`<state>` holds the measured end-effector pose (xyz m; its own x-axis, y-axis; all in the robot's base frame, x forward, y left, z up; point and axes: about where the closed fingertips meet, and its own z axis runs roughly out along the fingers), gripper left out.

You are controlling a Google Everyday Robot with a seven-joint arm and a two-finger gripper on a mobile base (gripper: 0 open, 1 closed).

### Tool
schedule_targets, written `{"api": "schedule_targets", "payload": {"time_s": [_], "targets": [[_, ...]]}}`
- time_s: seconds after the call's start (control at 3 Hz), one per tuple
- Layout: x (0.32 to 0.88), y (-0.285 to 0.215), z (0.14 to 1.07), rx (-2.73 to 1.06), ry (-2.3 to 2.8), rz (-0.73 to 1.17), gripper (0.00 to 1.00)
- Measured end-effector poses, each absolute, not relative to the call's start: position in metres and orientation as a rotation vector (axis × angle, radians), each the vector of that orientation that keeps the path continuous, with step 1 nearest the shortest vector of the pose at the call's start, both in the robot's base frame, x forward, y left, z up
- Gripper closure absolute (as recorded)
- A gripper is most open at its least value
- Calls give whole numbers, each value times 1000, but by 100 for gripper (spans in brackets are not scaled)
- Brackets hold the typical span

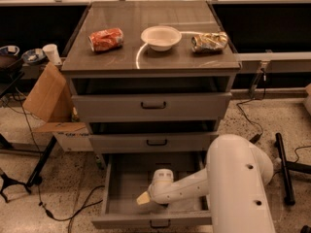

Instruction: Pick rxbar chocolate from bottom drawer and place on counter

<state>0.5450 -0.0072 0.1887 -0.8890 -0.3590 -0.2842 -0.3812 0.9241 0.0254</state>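
Note:
The bottom drawer (112, 178) is pulled open at the foot of the grey cabinet. My white arm (238, 178) reaches into it from the right. The gripper (144, 198) is low inside the drawer, near its front left part, pointing nearly straight down. The rxbar chocolate is not visible; the arm and gripper hide part of the drawer floor. The counter (146, 57) is the glossy grey-brown top of the cabinet, with a faint ring mark.
On the counter lie an orange snack bag (106, 39), a white bowl (161, 37) and a gold-silver snack bag (209, 41). The two upper drawers are slightly open. A cardboard box (46, 93) and a white cup (51, 53) stand to the left. Cables lie on the floor.

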Motion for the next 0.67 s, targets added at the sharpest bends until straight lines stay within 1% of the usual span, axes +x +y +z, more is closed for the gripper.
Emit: {"api": "schedule_targets", "payload": {"time_s": [0.67], "targets": [[552,-11,148,-559,2869,87,0]]}}
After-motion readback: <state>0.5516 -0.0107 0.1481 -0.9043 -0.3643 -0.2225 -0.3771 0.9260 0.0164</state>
